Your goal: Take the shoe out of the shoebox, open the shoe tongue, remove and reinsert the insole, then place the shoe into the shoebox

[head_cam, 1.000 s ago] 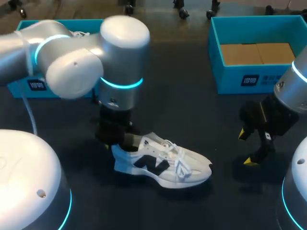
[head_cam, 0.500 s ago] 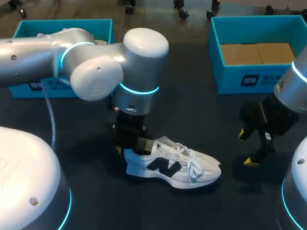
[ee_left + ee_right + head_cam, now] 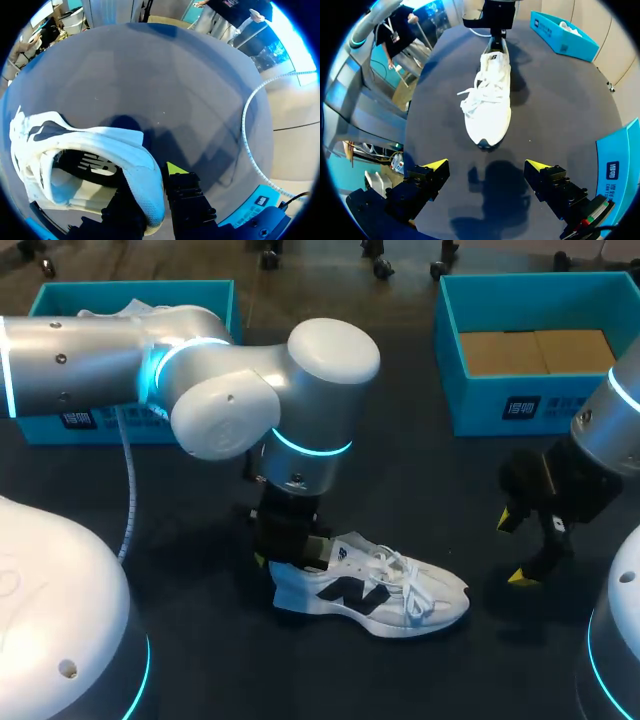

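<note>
The white shoe [image 3: 375,592] sits sole-down on the dark bench [image 3: 420,470], outside the blue shoebox [image 3: 490,415] at the far right; its long axis runs across the bench, heel at the left gripper [image 3: 290,558], toe toward the right gripper [image 3: 512,548]; the left gripper pinches the heel collar, one finger inside, one outside; the right gripper hangs wide open and empty near the toe, not touching; a dark logo marks the shoe's side, white print the shoebox front.

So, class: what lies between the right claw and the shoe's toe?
Nothing: only bare table separates the right claw from the shoe, as the right wrist view shows.
</note>
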`<state>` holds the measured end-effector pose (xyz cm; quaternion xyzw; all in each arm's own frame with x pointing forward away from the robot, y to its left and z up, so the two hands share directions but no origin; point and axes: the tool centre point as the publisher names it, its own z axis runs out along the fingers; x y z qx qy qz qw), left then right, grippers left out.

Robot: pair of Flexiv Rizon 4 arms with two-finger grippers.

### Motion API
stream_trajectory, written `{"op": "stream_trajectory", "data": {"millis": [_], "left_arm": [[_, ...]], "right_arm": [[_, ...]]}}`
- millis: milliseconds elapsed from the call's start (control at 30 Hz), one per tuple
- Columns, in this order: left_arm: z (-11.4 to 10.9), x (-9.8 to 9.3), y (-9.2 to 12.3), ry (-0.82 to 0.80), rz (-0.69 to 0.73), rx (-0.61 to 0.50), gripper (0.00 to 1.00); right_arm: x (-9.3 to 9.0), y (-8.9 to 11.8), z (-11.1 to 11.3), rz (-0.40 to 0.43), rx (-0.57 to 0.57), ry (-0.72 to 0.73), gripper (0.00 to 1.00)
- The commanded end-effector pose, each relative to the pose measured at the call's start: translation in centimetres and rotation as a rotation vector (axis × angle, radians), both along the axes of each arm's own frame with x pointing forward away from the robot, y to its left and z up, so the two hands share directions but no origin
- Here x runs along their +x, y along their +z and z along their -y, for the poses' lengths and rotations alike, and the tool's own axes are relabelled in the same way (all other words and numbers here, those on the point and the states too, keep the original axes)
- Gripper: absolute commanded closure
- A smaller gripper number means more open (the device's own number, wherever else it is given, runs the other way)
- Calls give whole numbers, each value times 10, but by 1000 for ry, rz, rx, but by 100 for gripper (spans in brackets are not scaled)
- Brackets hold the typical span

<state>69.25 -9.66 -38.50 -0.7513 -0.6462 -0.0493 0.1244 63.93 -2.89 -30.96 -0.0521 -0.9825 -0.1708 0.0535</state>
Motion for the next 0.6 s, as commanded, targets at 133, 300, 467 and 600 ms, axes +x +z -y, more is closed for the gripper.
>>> {"op": "stream_trajectory", "data": {"millis": [133,300,467,600], "left_arm": [[4,-4,-8,-8,15,23,100],[6,-7,-9,-9,31,41,100],[10,-4,-12,-3,45,63,100],[12,-5,-11,-8,47,60,59]], "right_arm": [[-1,0,-1,1,-3,-1,0],[-1,0,-1,1,-3,-1,0],[-1,0,-1,1,-3,-1,0],[-1,0,-1,1,-3,-1,0]]}}
